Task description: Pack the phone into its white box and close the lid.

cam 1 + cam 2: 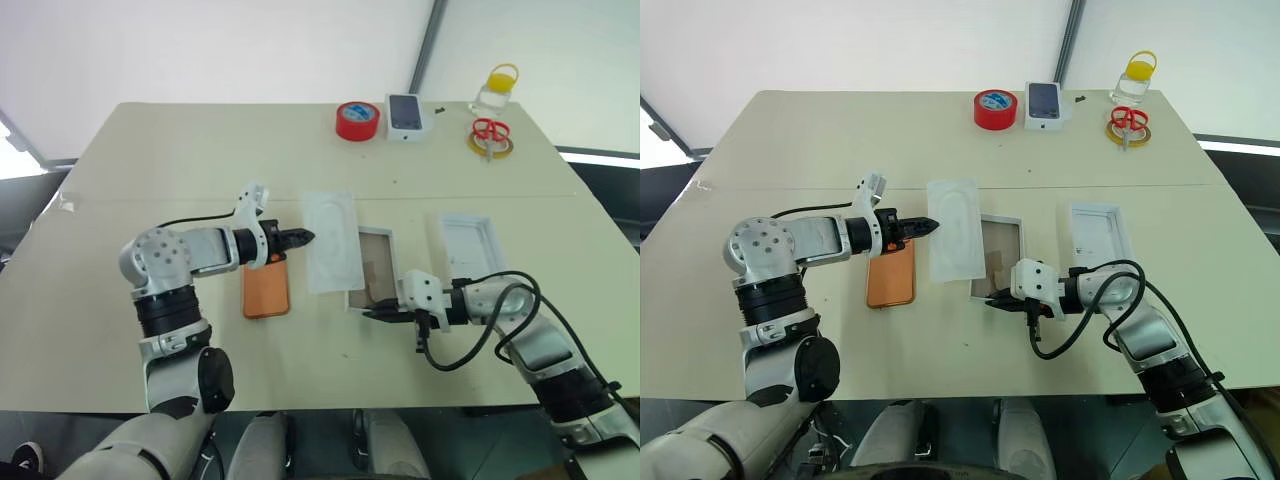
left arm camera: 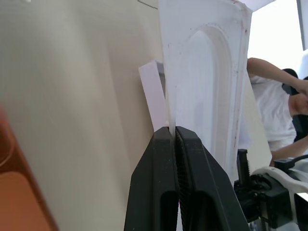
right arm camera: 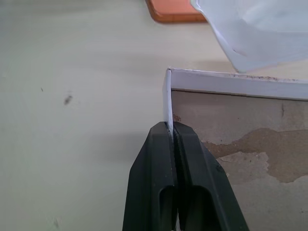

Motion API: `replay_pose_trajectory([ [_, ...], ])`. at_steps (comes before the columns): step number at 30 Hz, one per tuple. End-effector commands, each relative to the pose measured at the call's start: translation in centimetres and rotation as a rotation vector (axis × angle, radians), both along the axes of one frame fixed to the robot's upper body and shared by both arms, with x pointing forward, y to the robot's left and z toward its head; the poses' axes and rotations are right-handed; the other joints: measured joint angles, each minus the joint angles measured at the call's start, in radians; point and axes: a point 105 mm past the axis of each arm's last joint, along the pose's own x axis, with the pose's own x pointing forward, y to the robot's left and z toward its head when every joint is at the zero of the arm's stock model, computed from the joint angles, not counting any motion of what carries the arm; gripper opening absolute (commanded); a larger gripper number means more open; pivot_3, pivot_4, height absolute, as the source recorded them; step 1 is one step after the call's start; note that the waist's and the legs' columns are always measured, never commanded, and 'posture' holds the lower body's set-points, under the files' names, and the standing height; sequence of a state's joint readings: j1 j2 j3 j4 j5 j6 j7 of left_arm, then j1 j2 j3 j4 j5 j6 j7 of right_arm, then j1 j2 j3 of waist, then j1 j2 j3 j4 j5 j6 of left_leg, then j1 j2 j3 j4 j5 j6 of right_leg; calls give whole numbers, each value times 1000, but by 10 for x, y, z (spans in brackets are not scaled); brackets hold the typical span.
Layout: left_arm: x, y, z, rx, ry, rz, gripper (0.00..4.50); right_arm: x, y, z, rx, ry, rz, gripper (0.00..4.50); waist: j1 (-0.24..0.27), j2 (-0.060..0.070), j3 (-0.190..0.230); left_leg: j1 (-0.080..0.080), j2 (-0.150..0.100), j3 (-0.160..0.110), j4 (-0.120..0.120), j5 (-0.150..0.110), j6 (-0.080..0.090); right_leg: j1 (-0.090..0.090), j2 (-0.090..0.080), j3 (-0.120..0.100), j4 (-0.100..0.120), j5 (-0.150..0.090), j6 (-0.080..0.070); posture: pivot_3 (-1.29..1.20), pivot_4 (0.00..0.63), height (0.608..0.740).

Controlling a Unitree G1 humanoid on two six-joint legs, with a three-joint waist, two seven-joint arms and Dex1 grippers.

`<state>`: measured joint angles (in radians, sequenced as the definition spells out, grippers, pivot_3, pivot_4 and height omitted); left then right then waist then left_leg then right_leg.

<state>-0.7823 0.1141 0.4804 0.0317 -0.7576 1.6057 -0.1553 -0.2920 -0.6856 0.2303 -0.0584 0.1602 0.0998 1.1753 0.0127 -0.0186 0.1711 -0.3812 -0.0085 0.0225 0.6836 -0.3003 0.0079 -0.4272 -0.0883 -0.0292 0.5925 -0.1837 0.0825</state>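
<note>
This looks like a robot test space or lab, not a home. A plain beige table [image 1: 200,170] stands against white, tent-like sheeting with a grey pole. Along its far edge lie assorted trial props: a red tape roll [image 1: 357,120], a small phone box [image 1: 407,116], red scissors [image 1: 489,130]. A seated person [image 2: 274,110] watches nearby.

1 phone [image 1: 266,291], 2 boxes [image 1: 371,272], 2 tape rolls [image 1: 357,121]

Beige table [image 1: 200,160] before white wall [image 1: 200,50]
</note>
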Motion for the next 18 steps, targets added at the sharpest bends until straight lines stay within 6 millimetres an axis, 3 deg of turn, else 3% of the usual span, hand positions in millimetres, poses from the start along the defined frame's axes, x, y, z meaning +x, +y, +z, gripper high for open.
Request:
replay_pose_trajectory([
  [1,-4,-8,4,-4,-20,-33,0,-1,1,12,12,-36,19,49,1,0,0,0,0,0,0,0,0,0,0,0,0,0,0,0,150,739],
  [3,-5,-11,2,-4,-14,-39,0,-6,0,16,28,-25,41,49,1,0,0,0,0,0,0,0,0,0,0,0,0,0,0,0,150,739],
  [6,-4,-15,2,-6,-9,-42,0,-12,-1,18,38,-17,55,927,-1,0,0,0,0,0,0,0,0,0,0,0,0,0,0,0,150,739],
  [9,-3,-17,4,-2,-13,-49,0,-12,-10,25,44,-32,16,2319,-1,0,0,0,0,0,0,0,0,0,0,0,0,0,0,0,150,739],
  [11,-4,-22,3,-8,-6,-60,0,-9,-27,36,48,-73,-57,3356,1,0,0,0,0,0,0,0,0,0,0,0,0,-1,-1,0,150,739],
  [15,-6,-36,-6,-16,21,-84,0,-8,-71,40,-8,-84,-191,3356,4,-1,1,-2,-1,0,0,0,0,0,-1,0,-1,-2,-3,0,150,739],
  [18,-6,-46,-15,-29,51,-75,0,-2,-92,39,-25,-107,-279,3356,1,-2,1,-2,-1,0,0,0,0,0,-1,0,-4,-2,-3,0,150,739],
])
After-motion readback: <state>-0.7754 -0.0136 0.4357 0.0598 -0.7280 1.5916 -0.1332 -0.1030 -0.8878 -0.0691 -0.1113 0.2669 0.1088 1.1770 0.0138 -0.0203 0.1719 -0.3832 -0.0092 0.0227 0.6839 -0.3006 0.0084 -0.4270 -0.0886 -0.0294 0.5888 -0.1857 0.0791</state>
